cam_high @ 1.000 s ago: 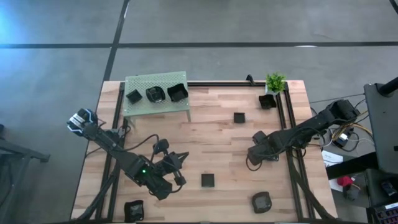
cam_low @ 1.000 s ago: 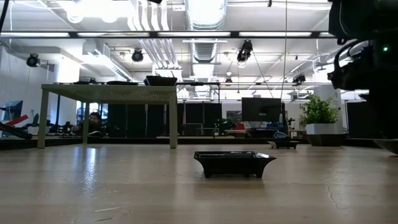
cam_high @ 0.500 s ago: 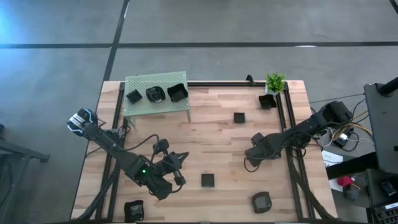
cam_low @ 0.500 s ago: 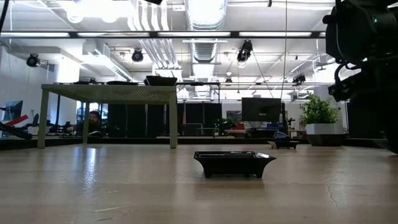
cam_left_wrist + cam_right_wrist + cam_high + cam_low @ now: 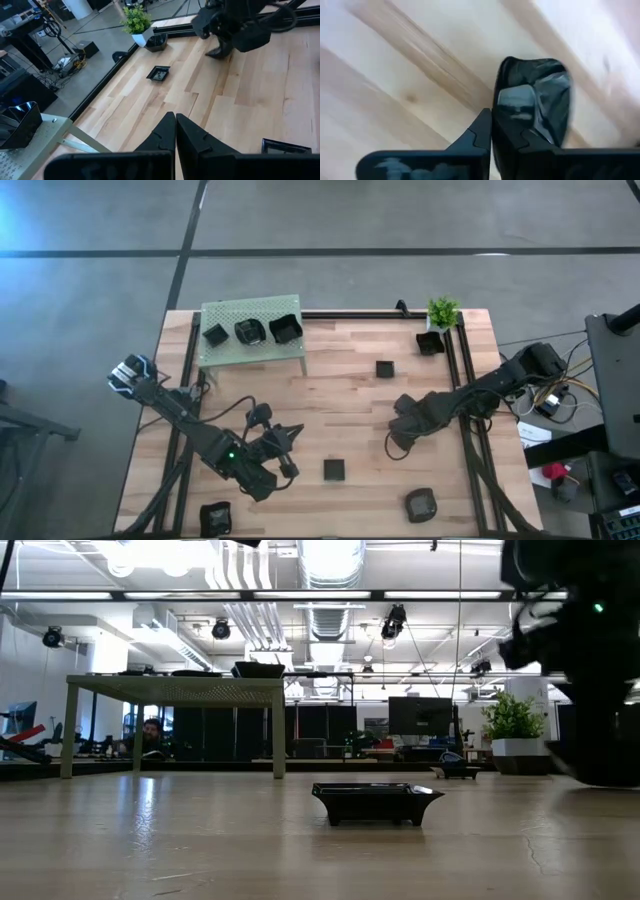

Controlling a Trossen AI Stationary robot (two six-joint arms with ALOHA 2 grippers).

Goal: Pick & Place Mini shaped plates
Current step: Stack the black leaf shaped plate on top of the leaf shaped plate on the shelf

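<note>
Right wrist view: plate (image 5: 535, 107) beside closed right pincer (image 5: 491, 117).

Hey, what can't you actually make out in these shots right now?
- Right wrist view: the right pincer is shut against a plate; blur hides whether it grips the rim.
- High view: the right arm covers that plate.
- Low view: the right arm is cut off by the picture's edge, so its pincer is partly out of frame.
- Low view: the plates on the platform show edge-on, so their shapes are unreadable.
</note>
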